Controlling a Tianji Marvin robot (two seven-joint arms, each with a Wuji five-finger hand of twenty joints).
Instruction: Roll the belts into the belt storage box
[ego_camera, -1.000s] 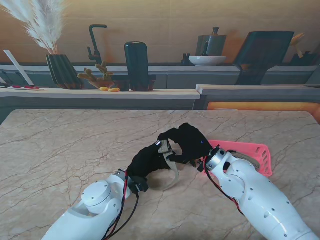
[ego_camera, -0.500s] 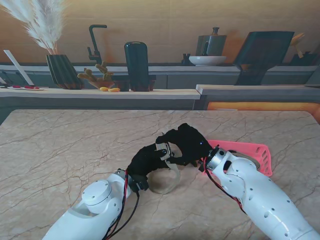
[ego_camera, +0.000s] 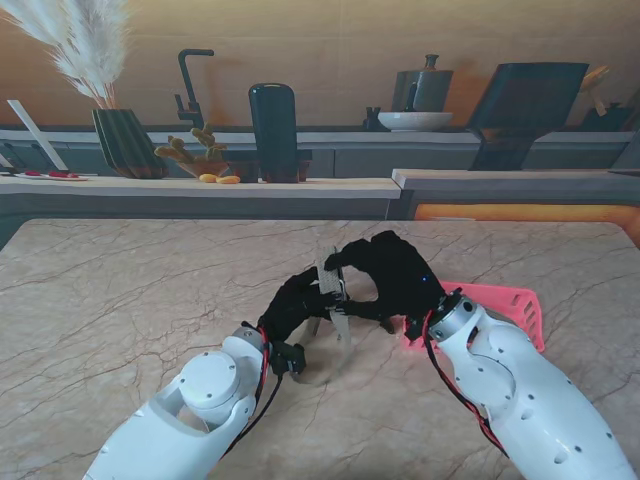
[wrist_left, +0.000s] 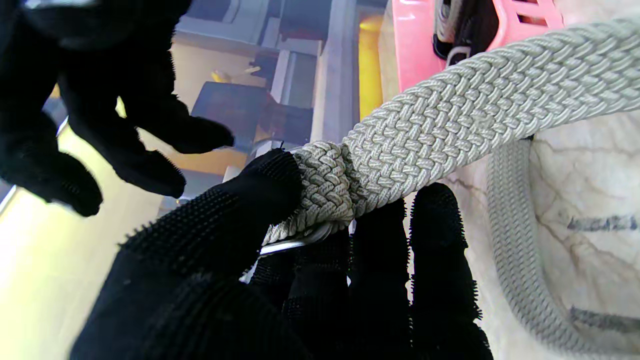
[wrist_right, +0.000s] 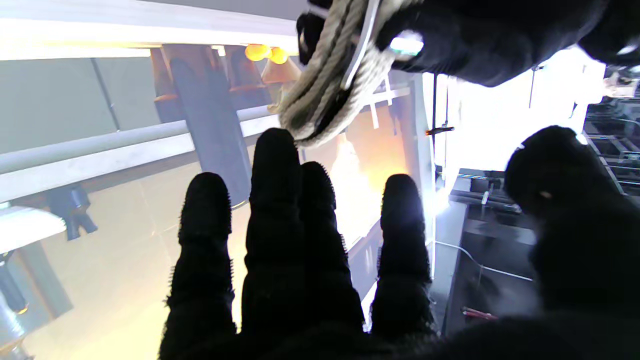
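Observation:
A woven beige belt (ego_camera: 338, 335) hangs in a loop from my left hand (ego_camera: 292, 303) down to the table. My left hand is shut on its buckle end (wrist_left: 320, 190), thumb on top and fingers beneath, with the metal buckle showing under the weave. The right hand (ego_camera: 392, 272) hovers close on the right of that end with fingers spread (wrist_right: 280, 200), not touching the belt (wrist_right: 320, 95). The pink belt storage box (ego_camera: 505, 305) lies behind my right wrist, mostly hidden. A dark rolled belt (wrist_left: 467, 22) lies in the box (wrist_left: 415, 45).
The marble table (ego_camera: 130, 290) stretches to the left and far side. Beyond its far edge runs a counter with a vase of pampas grass (ego_camera: 120, 135), a dark bottle (ego_camera: 272, 130) and a bowl (ego_camera: 414, 120).
The right hand has risen and moved a little farther from me. The belt's buckle end has stayed at about the same height in the left hand, and the loop now hangs steeper to the table.

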